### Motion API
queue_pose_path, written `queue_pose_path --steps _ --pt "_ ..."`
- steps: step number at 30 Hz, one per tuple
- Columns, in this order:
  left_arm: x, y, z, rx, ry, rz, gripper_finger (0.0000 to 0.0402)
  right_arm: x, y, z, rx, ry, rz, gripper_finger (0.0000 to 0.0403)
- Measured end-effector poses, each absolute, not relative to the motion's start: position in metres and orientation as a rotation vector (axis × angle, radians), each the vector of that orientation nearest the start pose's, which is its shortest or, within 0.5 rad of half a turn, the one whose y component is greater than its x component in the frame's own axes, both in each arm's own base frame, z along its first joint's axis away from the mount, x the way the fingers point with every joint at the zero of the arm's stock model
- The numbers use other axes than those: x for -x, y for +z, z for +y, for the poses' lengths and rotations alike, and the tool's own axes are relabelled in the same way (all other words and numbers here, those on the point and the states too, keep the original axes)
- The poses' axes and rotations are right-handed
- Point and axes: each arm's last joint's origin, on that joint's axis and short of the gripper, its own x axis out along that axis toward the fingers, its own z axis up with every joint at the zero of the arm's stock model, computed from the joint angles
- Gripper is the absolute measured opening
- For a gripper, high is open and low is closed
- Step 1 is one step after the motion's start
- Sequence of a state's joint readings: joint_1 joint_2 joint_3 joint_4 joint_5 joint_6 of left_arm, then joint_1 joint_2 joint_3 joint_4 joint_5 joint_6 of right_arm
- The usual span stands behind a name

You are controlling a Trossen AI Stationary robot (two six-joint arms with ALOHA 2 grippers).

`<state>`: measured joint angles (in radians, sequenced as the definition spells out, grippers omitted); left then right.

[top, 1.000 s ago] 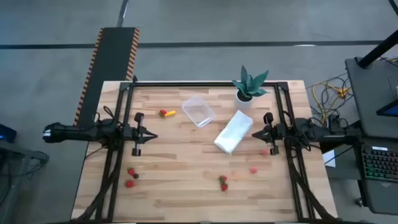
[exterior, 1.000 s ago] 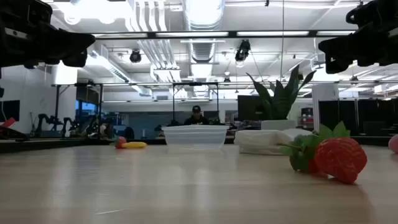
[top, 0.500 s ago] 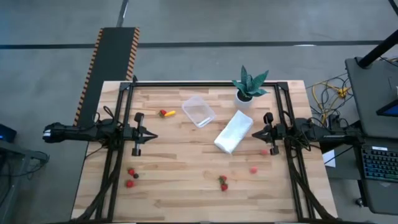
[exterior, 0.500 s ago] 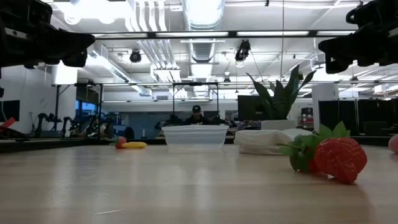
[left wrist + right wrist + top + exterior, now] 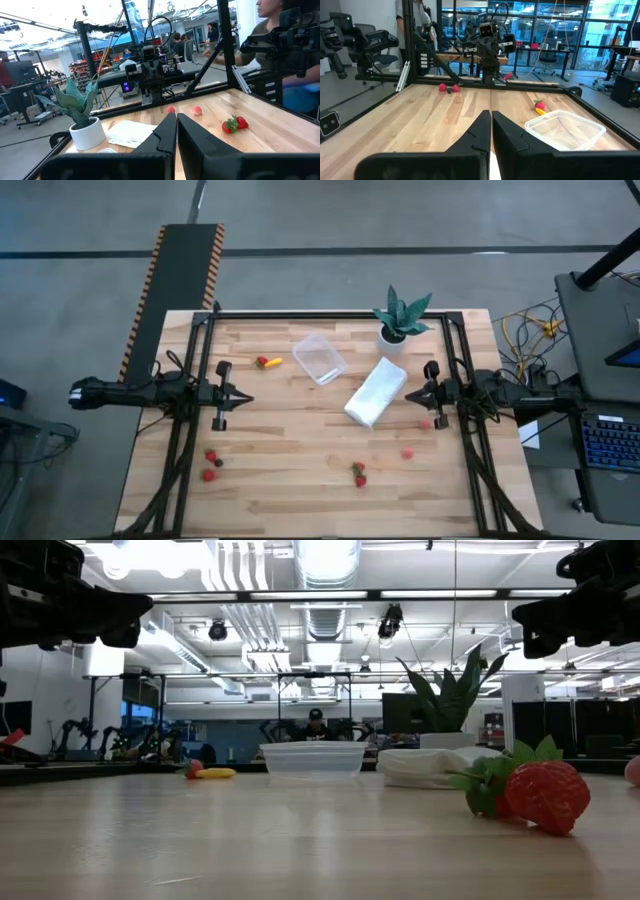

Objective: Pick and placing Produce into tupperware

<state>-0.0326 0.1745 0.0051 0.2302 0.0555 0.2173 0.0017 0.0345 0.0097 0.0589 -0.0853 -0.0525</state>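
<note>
The clear tupperware (image 5: 319, 357) stands open on the far middle of the table, also seen in the low view (image 5: 313, 758) and the right wrist view (image 5: 565, 130). Red toy strawberries lie scattered: a pair near the left front (image 5: 210, 466), a pair at the middle front (image 5: 359, 474), single ones near the right arm (image 5: 407, 452). A red piece and a yellow-orange piece (image 5: 268, 362) lie left of the tub. My left gripper (image 5: 248, 398) hovers shut at the table's left, and my right gripper (image 5: 408, 396) hovers shut at the right, beside the white cloth.
A folded white cloth (image 5: 376, 392) lies between the tub and my right gripper. A potted green plant (image 5: 400, 320) stands at the far right. Black frame rails run along the left, right and far edges. A person (image 5: 280, 45) sits beyond the table.
</note>
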Motion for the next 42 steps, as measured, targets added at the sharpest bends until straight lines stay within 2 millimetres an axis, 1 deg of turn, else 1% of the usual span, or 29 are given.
queue_pose_path --steps 31,32,38,40,42 --pt "-0.108 0.1731 -0.0052 -0.217 -0.082 -0.07 0.0 -0.0991 0.1698 0.0026 0.058 0.086 -0.037 0.0009" --pt "-0.108 0.1731 -0.0052 -0.218 -0.082 -0.07 0.0 -0.0991 0.1699 0.0026 0.081 0.085 -0.038 0.0009" --pt "-0.108 0.1731 -0.0052 -0.217 -0.082 -0.07 0.0 -0.0991 0.1698 0.0025 0.385 0.074 -0.05 0.0009" --pt "-0.108 0.1731 -0.0052 -0.218 -0.082 -0.07 0.0 -0.0991 0.1698 0.0024 0.431 0.072 -0.051 0.0009" --pt "-0.108 0.1731 -0.0052 -0.218 -0.082 -0.07 0.0 -0.0991 0.1698 0.0024 0.44 0.07 -0.051 0.0009"
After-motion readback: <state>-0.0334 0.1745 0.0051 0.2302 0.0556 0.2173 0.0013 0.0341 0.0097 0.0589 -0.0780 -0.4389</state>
